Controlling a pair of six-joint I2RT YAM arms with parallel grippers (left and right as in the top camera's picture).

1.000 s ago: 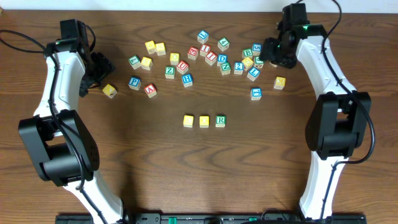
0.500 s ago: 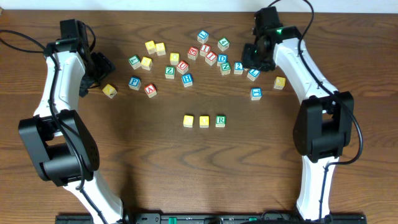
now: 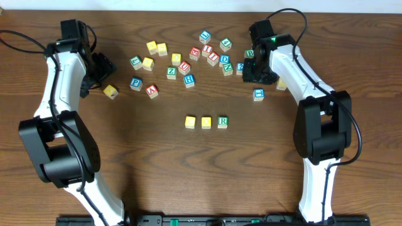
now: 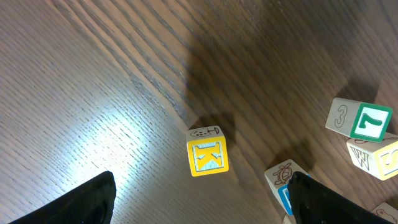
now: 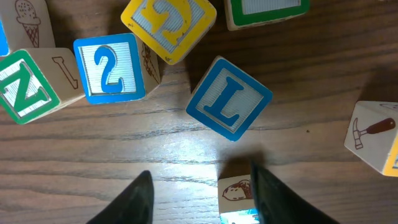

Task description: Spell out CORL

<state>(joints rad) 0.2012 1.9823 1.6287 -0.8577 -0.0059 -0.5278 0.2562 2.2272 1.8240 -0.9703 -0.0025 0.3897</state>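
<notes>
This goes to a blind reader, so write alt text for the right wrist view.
A blue L block lies tilted on the wooden table, just ahead of the open right gripper. Nearby sit a blue 2 block, a green N block and a yellow block.

Brown wooden table. Overhead: lone yellow block at left. Right wrist: blue 2 block upper left, green N block at left edge.
</notes>
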